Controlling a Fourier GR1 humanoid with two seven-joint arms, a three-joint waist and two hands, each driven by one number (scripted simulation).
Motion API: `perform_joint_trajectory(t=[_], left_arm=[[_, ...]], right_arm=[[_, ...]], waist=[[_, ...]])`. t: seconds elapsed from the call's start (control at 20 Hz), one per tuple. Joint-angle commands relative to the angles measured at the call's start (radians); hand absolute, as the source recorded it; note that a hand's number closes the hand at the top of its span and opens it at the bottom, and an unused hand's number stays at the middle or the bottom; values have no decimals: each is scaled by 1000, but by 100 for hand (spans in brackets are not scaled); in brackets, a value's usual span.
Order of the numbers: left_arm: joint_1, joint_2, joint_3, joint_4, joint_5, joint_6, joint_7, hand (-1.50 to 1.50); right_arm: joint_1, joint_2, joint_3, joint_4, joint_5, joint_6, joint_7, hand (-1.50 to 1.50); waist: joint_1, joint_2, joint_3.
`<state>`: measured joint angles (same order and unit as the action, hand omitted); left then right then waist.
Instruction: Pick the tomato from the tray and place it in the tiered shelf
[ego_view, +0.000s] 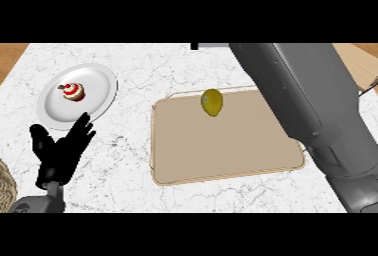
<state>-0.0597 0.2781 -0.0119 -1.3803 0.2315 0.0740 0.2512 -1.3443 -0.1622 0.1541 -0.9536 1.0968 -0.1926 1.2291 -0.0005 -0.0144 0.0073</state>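
1. Two arms show in the head view, coming in from the near edge over a white marbled bench (125, 170).
2. At the near left the left hand (56, 152) is raised and resting. Its fingers (80, 127) are straight and spread, pointing to the far side, and hold nothing. The tips overlap the near rim of a plate from this angle, and whether they touch it cannot be told.
3. That white plate (52, 107) sits at the far left of the bench and carries a small red and white cake (72, 92) near its middle.
4. A tan tray (221, 150) with a thin raised rim lies in the middle of the bench, well apart from the plate.
5. The task's thing lies on the tray, close to the far rim and a little left of centre. It looks like a yellow-green fruit (212, 102), oval rather than round and red.
6. The right forearm (310, 100), broad and grey, runs from the near right corner up to the far edge and covers the tray's right side. Its hand is out of sight past that edge, so its state cannot be told.
7. A pale wooden piece (358, 62) shows at the far right, partly behind the forearm, and what it is cannot be told.
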Motion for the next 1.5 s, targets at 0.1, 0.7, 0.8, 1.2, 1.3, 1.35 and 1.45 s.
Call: perform_joint_trajectory(t=[0.1,0.7,0.8,1.2,1.3,1.35,1.45], left_arm=[[45,5,17,33,26,-34,3,0],[-4,6,11,18,11,-24,76,0],[-6,2,23,42,4,-22,40,0],[34,-18,-7,-55,-15,-6,86,0],[33,-42,-1,31,-27,-18,-4,0],[-31,-58,-8,69,-41,9,28,0],[37,-17,11,16,-11,-49,9,0]], right_arm=[[-143,-75,-118,28,41,115,199,150],[-168,-234,-260,126,77,149,21,150],[-176,-282,-301,129,41,196,-38,150],[-136,-323,-349,234,5,206,-183,150],[-104,-379,-365,227,-7,223,-229,150],[-148,-337,-349,290,27,172,-198,150],[-96,-346,-354,322,36,118,-234,150]], waist=[[0,7,-9],[6,15,-8],[1,14,-8],[16,15,-7],[4,16,-8],[14,22,-8],[24,22,-8]])
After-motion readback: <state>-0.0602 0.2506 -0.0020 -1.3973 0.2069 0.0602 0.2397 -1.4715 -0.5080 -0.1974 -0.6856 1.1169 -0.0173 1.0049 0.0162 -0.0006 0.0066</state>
